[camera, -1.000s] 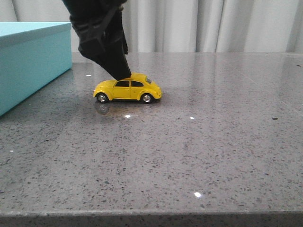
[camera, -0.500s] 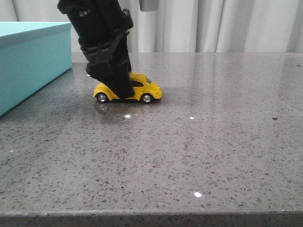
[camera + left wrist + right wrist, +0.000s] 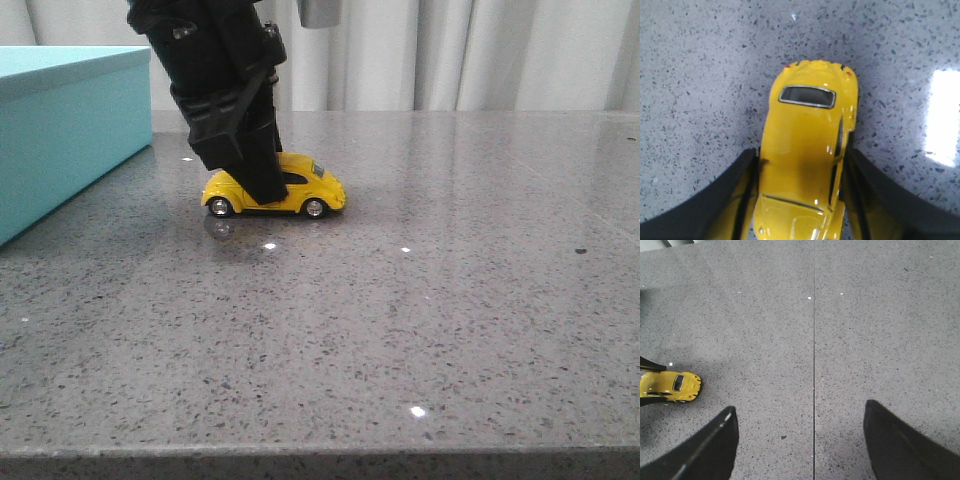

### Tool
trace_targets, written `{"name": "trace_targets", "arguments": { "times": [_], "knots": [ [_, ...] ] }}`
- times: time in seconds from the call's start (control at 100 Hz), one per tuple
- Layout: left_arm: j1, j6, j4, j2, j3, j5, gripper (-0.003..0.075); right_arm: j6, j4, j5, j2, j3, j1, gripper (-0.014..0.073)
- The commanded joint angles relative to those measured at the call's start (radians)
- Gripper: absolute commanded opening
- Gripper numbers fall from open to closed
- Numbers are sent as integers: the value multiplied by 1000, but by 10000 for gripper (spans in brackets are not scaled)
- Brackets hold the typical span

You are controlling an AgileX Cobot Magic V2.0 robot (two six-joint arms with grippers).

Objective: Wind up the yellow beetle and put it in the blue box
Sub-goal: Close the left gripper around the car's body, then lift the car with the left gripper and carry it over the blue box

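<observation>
The yellow beetle (image 3: pixel 312 190) stands on its wheels on the grey table, to the right of the blue box (image 3: pixel 60 130). My left gripper (image 3: pixel 265 190) comes down over the car, one black finger in front of its side. In the left wrist view the beetle (image 3: pixel 805 100) lies between the fingers (image 3: pixel 735 200), which press on both its sides. My right gripper (image 3: pixel 799 410) is open and empty above bare table; the beetle (image 3: pixel 671 386) shows far off to its side there.
The grey speckled stone table (image 3: pixel 450 300) runs to a front edge at the bottom of the front view. A thin seam (image 3: pixel 814 340) crosses the tabletop under the right gripper. White curtains (image 3: pixel 480 50) hang behind the table.
My left gripper came down from the beetle's roof to straddle its body and closed on it. The car has shifted slightly to the right.
</observation>
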Motion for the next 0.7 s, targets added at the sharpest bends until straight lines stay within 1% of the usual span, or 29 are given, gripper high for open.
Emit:
{"name": "trace_targets", "arguments": {
  "times": [0.0,0.11,0.17,0.38,0.53,0.69],
  "knots": [
    [-7,-4,-14,-45,-42,-32,119,-13,-3,-66,-7,-22,-2,528],
    [-7,-7,-14,-45,-99,25,115,-13,-3,-66,-7,-22,-2,528],
    [-7,-30,-14,-45,-140,62,115,-13,-3,-66,-7,-22,-2,528],
    [25,-209,-14,-45,-347,186,115,-13,-3,-66,-7,-22,-2,528],
    [101,-344,-14,-61,-487,295,115,-13,-3,-70,-7,-22,-2,528],
    [221,-417,-14,-126,-518,363,115,-13,-3,-70,-7,-22,-2,528]
  ]
}}
